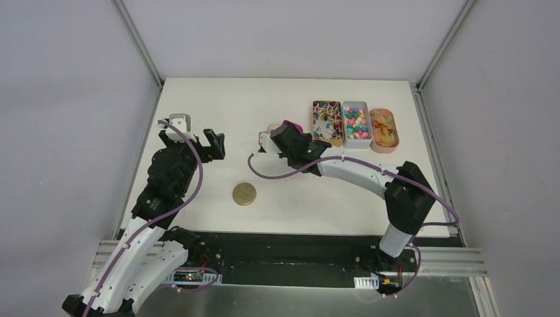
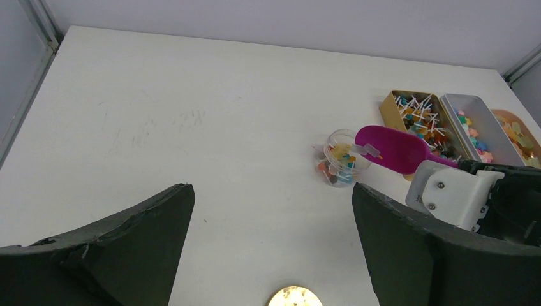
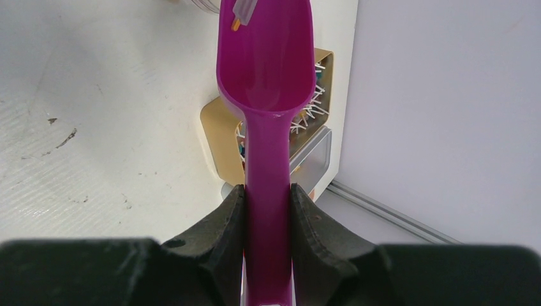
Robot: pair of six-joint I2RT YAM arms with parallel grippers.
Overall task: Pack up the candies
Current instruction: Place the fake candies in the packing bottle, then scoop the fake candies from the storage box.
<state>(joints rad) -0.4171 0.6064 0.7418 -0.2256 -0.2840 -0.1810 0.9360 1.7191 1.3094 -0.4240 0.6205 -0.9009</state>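
Most candies (image 1: 356, 124) lie in three trays (image 1: 356, 103) at 2 o'clock on the table (image 1: 218, 99). Some are in the jar (image 2: 341, 159), just at 9 o'clock from the trays.

The scoop (image 3: 266, 57) has its tip over the jar's mouth. I think that is so the candies drop in and not onto the table. One small piece sits at the scoop's tip.

The right gripper (image 3: 266, 194) has its jaws pinched tight on the scoop's handle, so the bowl stays steady.

The left gripper (image 2: 273, 194) hangs at 9 o'clock from the jar. Its jaws are wide apart and hold nothing. It seems to wait out of the way.

The lid (image 1: 244, 194) lies flat at 7 o'clock from the jar, well apart, so the jar is open for filling. Nothing blocks the scoop. From above, the right gripper hides part of the jar.
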